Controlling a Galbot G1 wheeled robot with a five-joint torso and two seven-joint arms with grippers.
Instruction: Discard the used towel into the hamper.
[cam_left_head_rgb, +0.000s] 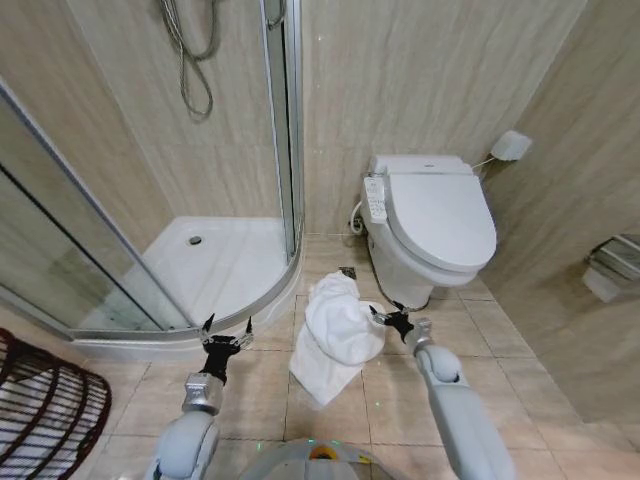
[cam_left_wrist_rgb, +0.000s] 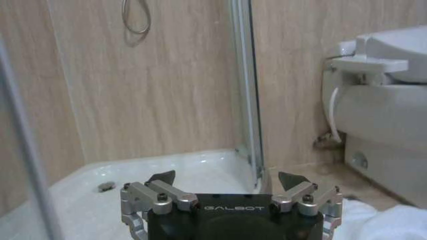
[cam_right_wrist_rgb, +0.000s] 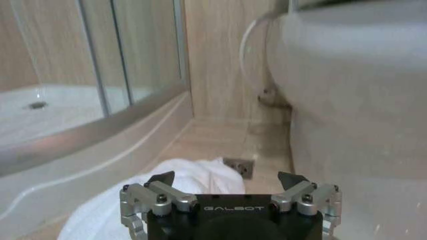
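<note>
The used towel (cam_left_head_rgb: 338, 335) is a crumpled white heap on the tiled floor between the shower tray and the toilet. My right gripper (cam_left_head_rgb: 391, 317) hovers open at the towel's right edge, close to the toilet base; in the right wrist view this gripper (cam_right_wrist_rgb: 227, 178) has nothing between its fingers and the towel (cam_right_wrist_rgb: 180, 187) lies just beyond them. My left gripper (cam_left_head_rgb: 228, 326) stands open to the left of the towel, by the shower's curved rim, and is empty in its own view (cam_left_wrist_rgb: 227, 178). The hamper (cam_left_head_rgb: 45, 415), a reddish-brown open-weave basket, sits at my near left.
A white toilet (cam_left_head_rgb: 432, 225) stands right of the towel. The shower tray (cam_left_head_rgb: 225, 262) with glass doors (cam_left_head_rgb: 282, 120) fills the left. A small floor drain (cam_right_wrist_rgb: 240, 166) lies past the towel. Tiled walls close the back and right.
</note>
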